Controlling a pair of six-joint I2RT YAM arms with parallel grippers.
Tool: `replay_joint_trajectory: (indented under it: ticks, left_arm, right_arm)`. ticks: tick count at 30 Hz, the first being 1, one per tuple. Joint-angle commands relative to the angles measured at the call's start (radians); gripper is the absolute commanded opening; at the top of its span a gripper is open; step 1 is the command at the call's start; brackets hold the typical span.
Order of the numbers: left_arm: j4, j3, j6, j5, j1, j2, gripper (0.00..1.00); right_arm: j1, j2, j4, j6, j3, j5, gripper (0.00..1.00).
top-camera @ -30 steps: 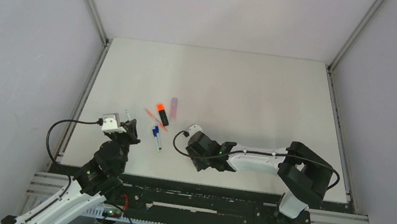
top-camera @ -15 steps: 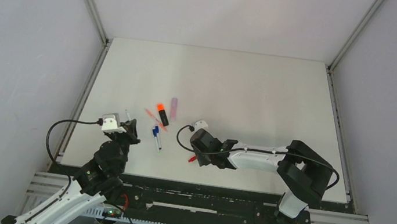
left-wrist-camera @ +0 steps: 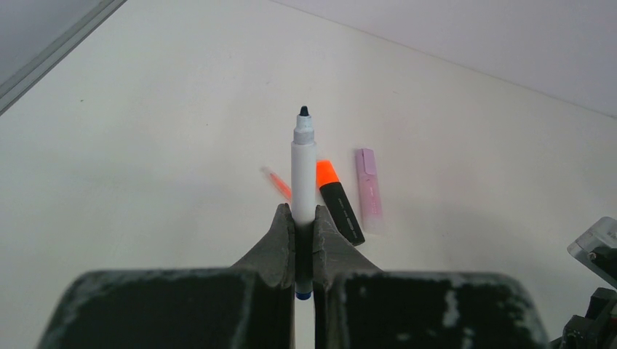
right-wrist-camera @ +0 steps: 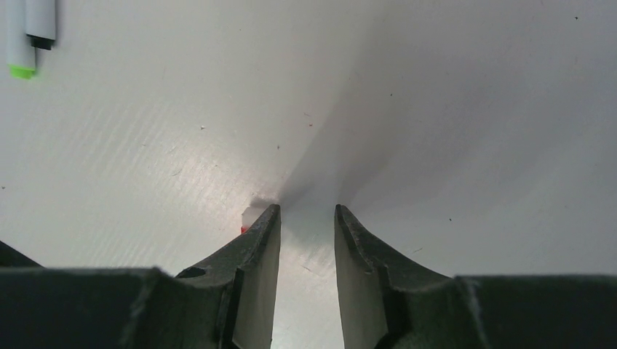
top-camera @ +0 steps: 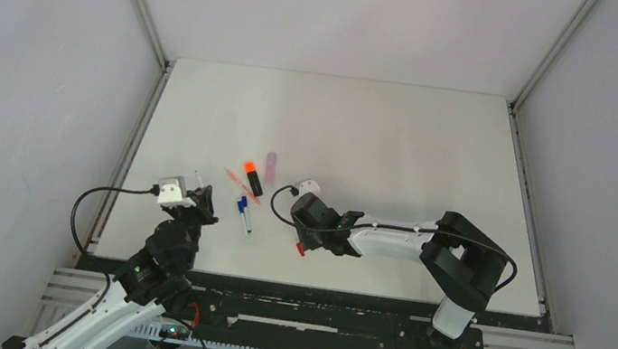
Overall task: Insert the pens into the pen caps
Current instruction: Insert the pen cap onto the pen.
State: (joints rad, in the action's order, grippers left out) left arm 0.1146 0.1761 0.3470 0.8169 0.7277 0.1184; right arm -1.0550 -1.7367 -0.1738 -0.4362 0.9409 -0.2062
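Overhead, the right claw (top-camera: pixel 305 240) hovers by a red cap (top-camera: pixel 299 248) at the desk's (top-camera: pixel 400 151) six o'clock. Left wrist: left claw (left-wrist-camera: pixel 303 218) clenched on a pale pen (left-wrist-camera: pixel 303 163), tip toward twelve. Right wrist: released, with the cap lying outside it at nine. Picking the cap up probably needs recentring.

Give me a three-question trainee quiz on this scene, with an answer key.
1. True or false: the left gripper is shut on a white pen whose dark tip is uncapped.
2. The jaws of the right gripper are: A) shut on a cap; B) apart with nothing between them; C) shut on a pen.
3. What colour is the small cap lying just beside the right gripper?

Key: 1 true; 2 B; 3 red.
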Motion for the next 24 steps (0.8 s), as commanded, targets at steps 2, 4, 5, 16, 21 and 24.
replay_joint_trajectory:
  ticks: [2,4,5,16,21,24]
  left_arm:
    - [-0.036,-0.004,-0.006,-0.002,-0.005,-0.011,0.00]
    - [-0.036,-0.004,-0.005,-0.002,-0.005,-0.012,0.00]
    - [-0.035,-0.004,-0.005,-0.004,-0.005,-0.013,0.00]
    - [-0.029,-0.005,-0.001,-0.006,-0.005,-0.024,0.00]
    - [-0.025,-0.001,-0.002,-0.003,-0.005,-0.025,0.00]
    - [-0.019,-0.001,-0.002,0.003,-0.005,-0.032,0.00]
  right_arm:
    - [0.000,0.054,-0.035,-0.066,0.053,-0.009,0.33]
    - [-0.013,0.076,-0.062,-0.077,0.065,-0.017,0.38]
    - [-0.023,0.083,-0.071,-0.084,0.071,-0.016,0.40]
    - [-0.091,0.027,-0.116,-0.045,0.118,-0.010,0.41]
    - [-0.107,-0.028,-0.158,0.051,0.172,0.006,0.38]
    - [-0.109,-0.056,-0.180,0.079,0.195,0.003,0.37]
